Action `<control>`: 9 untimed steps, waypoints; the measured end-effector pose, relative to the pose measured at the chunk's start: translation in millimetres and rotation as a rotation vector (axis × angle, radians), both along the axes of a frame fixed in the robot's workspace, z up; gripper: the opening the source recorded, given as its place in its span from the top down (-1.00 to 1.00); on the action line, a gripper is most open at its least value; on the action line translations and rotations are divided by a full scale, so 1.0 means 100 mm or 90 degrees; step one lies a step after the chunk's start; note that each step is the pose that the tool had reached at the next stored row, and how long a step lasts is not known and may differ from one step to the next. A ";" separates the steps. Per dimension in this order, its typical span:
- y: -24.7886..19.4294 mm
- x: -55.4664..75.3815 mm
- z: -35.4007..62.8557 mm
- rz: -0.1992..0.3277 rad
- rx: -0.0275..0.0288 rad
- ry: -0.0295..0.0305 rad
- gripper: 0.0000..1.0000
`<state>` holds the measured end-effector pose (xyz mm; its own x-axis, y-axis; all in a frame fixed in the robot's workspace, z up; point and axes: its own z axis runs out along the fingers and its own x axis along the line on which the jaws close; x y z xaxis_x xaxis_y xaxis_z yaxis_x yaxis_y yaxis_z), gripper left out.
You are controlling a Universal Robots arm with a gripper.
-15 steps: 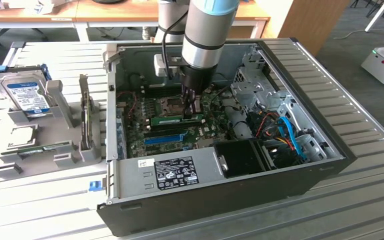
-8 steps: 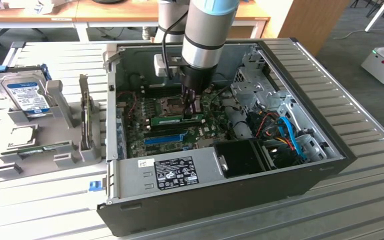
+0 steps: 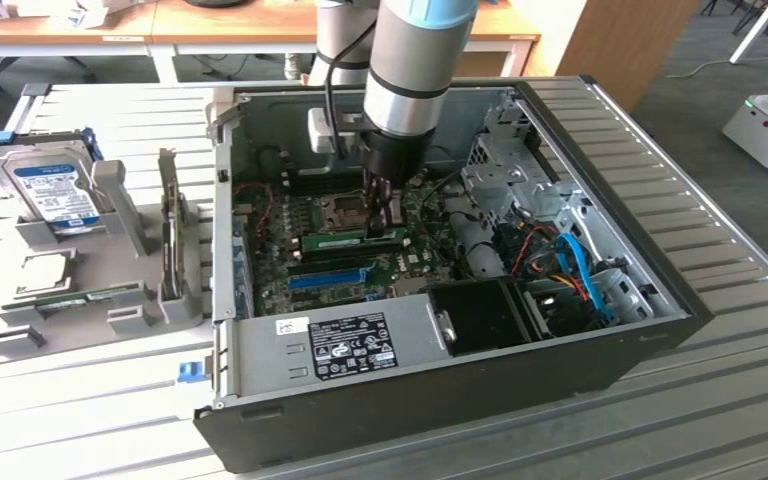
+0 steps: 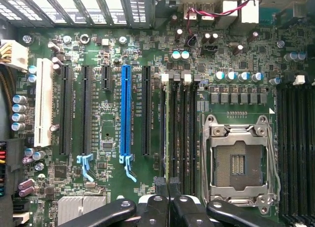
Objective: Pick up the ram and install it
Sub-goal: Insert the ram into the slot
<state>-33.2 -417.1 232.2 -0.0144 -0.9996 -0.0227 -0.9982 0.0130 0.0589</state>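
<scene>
Jaws of gripper (image 4: 169, 186) nearly closed, apparently pinching ram (image 3: 348, 239) at one end. Ram stands on edge on motherboard (image 3: 268, 265), at 12 o'clock from blue slot (image 3: 328, 278) in exterior view.

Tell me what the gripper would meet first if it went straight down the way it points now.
Most likely the ram, standing on edge in the memory slots right under the shut gripper. Whether they already touch is unclear; the motherboard lies below.
</scene>
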 end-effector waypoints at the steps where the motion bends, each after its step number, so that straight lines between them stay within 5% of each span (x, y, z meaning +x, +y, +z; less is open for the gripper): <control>1: -0.001 0.00 0.001 0.001 0.0000 0.0000 0.76; 9: -0.005 0.00 -0.006 0.006 0.0000 -0.0001 0.76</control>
